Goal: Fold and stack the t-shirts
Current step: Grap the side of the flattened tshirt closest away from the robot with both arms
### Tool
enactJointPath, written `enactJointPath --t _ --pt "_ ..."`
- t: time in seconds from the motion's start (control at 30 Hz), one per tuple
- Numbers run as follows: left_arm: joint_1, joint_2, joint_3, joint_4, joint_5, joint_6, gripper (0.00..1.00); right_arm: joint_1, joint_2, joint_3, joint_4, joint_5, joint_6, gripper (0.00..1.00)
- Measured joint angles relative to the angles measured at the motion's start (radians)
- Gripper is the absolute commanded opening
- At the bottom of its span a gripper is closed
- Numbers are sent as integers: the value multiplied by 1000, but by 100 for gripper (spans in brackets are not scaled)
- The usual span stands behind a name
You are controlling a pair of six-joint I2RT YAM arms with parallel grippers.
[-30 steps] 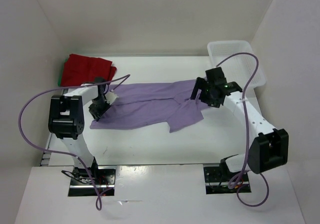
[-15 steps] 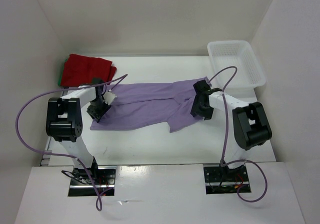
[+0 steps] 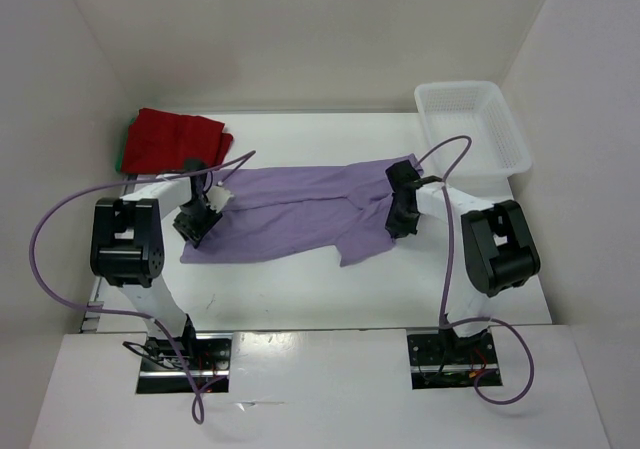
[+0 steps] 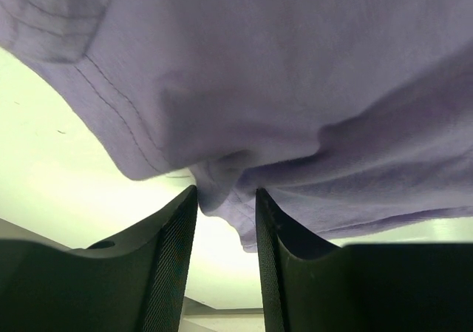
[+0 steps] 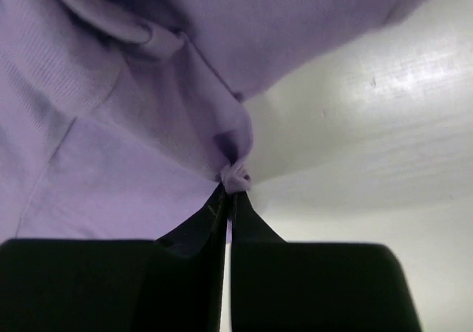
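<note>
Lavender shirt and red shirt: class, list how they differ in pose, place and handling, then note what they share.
The lavender shirt lies partly folded and creased across mid-table; the red shirt is folded compactly in the far left corner. The right gripper pinches the lavender shirt; no gripper touches the red shirt. The red shirt rests on green cloth; the lavender shirt lies on the bare table. Both are plain soft cloth.

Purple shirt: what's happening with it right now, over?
Right gripper shut, pinching edge of lavender shirt. Left gripper open, cloth bunched between jaws. Shirt partly folded. Nothing else on it.
</note>
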Motion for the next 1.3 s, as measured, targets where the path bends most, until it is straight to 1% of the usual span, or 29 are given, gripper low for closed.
enactJointPath --t 0.1,0.2,0.3,0.4,0.53,0.57,0.67,0.7,0.73,0.8,0.87,0.97,1.03,1.13,1.23,1.3 --pt "0 -16 -21 -4 2 1 46 1 -47 -9 -62 -9 8 0" --pt "0 -27 -32 -17 7 2 49 11 -154 -11 -150 -28 32 0" --pt "0 -53 -51 -32 20 2 50 42 -282 -11 -222 -54 67 0" --pt "0 -96 -67 -57 26 8 51 91 -367 -15 -290 -79 107 0" --pt "-5 -164 -90 -87 26 45 58 158 -431 -55 -366 -109 162 0" --pt "-7 -186 -99 -94 26 63 61 166 -448 -69 -386 -118 175 0" --pt "-26 -269 -132 -115 24 154 70 174 -487 -91 -434 -135 199 0" --pt "-34 -302 -145 -122 24 194 75 177 -498 -94 -445 -139 205 0" --pt "-43 -337 -160 -127 23 244 77 180 -507 -94 -454 -143 210 0" --pt "-57 -397 -188 -135 19 335 84 186 -521 -94 -462 -151 219 0" --pt "-79 -432 -223 -131 2 430 94 192 -527 -94 -465 -155 225 0" --pt "-130 -434 -327 -75 -56 551 95 193 -527 -94 -468 -154 230 0" --pt "-162 -415 -393 -65 -83 622 95 194 -529 -94 -469 -154 231 0" --pt "-182 -396 -412 -58 -87 683 96 194 -540 -94 -469 -150 235 0" --pt "-193 -395 -415 5 -93 713 96 195 -568 -95 -470 -146 242 0" --pt "-197 -391 -429 61 -107 722 93 195 -581 -95 -470 -143 244 0"
